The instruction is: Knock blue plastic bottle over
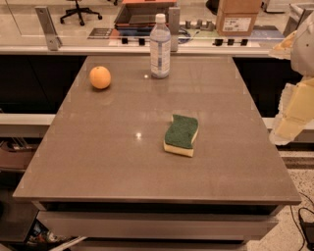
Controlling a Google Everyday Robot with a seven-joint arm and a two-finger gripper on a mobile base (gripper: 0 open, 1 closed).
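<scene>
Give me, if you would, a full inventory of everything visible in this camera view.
blue plastic bottle: one, clear bluish with a white cap, upright near the middle of the table's far edge
orange: one, orange, far left part of the table, apart from the bottle
sponge: one, green top over yellow, lying flat just right of the table's centre
table: one, grey-brown, filling the middle of the view
cardboard box: one, brown, on the counter behind the table, to the right
office chair: one, black, far background at left
gripper: one, pale yellow and white, at the right edge of the view, well away from the bottle
</scene>
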